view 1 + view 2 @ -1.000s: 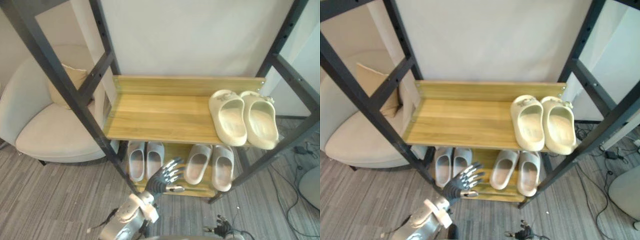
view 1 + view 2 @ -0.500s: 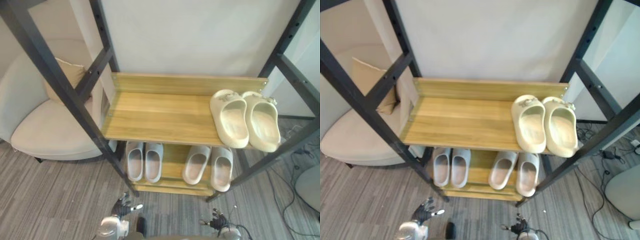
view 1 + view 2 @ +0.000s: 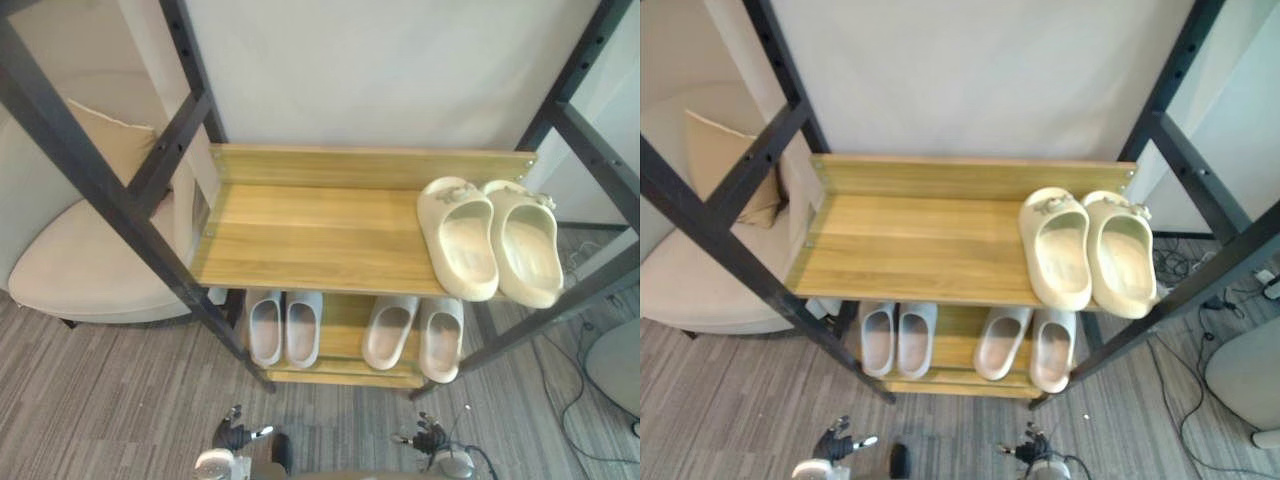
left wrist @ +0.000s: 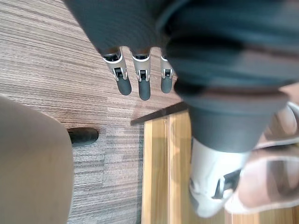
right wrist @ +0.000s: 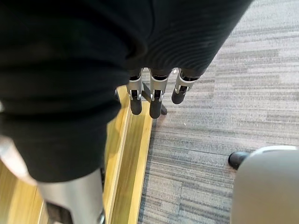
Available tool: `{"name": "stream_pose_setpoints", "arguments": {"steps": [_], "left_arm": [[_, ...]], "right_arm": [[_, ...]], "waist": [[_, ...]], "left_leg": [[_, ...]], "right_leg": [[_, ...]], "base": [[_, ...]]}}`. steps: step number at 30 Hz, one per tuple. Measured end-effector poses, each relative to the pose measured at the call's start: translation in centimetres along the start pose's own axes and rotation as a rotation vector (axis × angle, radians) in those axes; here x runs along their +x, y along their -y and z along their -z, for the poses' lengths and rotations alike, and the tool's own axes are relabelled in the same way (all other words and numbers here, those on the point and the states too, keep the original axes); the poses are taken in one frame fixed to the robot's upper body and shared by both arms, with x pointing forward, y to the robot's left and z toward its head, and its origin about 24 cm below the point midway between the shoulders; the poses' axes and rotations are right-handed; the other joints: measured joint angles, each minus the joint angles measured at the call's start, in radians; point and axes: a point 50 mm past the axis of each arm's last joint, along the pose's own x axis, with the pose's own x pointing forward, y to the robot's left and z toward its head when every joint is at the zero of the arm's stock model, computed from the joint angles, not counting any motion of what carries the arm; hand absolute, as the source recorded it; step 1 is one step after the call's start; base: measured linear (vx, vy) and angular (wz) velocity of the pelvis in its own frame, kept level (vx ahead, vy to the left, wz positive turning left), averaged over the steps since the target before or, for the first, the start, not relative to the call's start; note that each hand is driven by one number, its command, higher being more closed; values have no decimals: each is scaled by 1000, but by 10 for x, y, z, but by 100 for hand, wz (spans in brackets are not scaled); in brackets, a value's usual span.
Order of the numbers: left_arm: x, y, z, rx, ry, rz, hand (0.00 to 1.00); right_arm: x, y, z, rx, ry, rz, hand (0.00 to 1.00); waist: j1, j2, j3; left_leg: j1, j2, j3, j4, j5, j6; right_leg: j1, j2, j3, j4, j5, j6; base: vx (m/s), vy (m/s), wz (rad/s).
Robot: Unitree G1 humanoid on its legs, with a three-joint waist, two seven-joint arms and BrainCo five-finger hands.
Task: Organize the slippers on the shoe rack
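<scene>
The wooden shoe rack (image 3: 300,235) has a cream pair of slippers (image 3: 487,240) side by side at the right end of its upper shelf. On the lower shelf a grey pair (image 3: 284,327) stands at the left and a beige pair (image 3: 414,334) at the right. My left hand (image 3: 236,436) hangs low in front of the rack, over the floor, open and empty; its straight fingers (image 4: 139,85) point at the lower shelf's corner. My right hand (image 3: 426,440) hangs low to the right, also open, with its fingers (image 5: 155,100) over the shelf's front edge (image 5: 134,158).
Black metal posts (image 3: 118,198) frame the rack on both sides. A beige armchair (image 3: 75,265) with a cushion stands at the left. A grey round seat (image 3: 615,365) and loose cables lie on the floor at the right.
My left hand has dropped from in front of the lower shelf's grey pair down to the bottom edge of the view. The camera has shifted a little; the slippers have not moved.
</scene>
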Motion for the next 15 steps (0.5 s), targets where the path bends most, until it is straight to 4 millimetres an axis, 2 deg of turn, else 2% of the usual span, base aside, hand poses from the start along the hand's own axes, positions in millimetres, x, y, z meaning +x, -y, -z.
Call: {"name": "stream_pose_setpoints", "arguments": {"steps": [1, 2, 4, 7, 8, 9, 12, 13, 15], "left_arm": [[1, -1, -3, -4, 6, -8, 0], [3, -2, -7, -7, 14, -20, 0], [4, 0, -11, -18, 26, -24, 0], [5, 1, -13, -38, 30, -29, 0], [5, 5, -16, -59, 36, -25, 0], [6, 8, -20, -77, 47, -28, 0], [6, 19, -23, -101, 55, -17, 0], [5, 25, -26, -112, 61, -4, 0], [4, 31, -31, -132, 79, 9, 0]], "right_arm": [[0, -5, -5, 10, 20, -9, 0], [-1, -8, -5, 15, 25, -16, 0], [-3, -12, -4, 18, 27, -25, 0], [-3, -20, -8, 5, 45, -51, 0], [-3, -20, -13, 4, 59, -52, 0], [-2, -20, -16, 4, 68, -49, 0], [1, -20, -33, 4, 114, -50, 0], [2, -20, -36, 5, 123, -48, 0], [2, -21, -37, 2, 125, -41, 0]], "waist": [[-3, -6, 11], [-2, -12, 17], [8, -26, 10], [14, -41, -1], [26, -37, -9], [58, -23, -17], [55, 9, -12], [57, 28, -9], [58, 29, 5]], "left_leg": [[1, -2, -38, 26, 1, 8], [-1, -10, -75, 40, -3, 12], [-6, -29, -141, 48, -3, 12], [-40, -67, -238, 84, -8, 1], [-54, -67, -262, 88, -2, -8], [-81, -61, -273, 89, 7, -21], [-139, -46, -340, 96, 30, -53], [-169, -32, -370, 117, 37, -64], [-188, -24, -376, 162, 58, -73]], "right_leg": [[-79, 2, 67, 182, 3, -17], [-98, 18, 152, 238, -26, -34], [-95, 41, 265, 217, -67, -35], [-90, 33, 347, 138, -72, -35], [-70, 35, 337, 100, -86, -40], [-60, 37, 309, 56, -101, -47], [-39, 46, 228, -31, -117, -59], [-34, 70, 185, -42, -109, -75], [-5, 97, 115, -34, -110, -95]], "base": [[84, 4, 84], [107, -9, 106], [88, -60, 107], [41, -177, 118], [-15, -236, 72], [-26, -238, 68], [-111, -229, 73], [-138, -170, 98], [-181, -190, 108]]}}
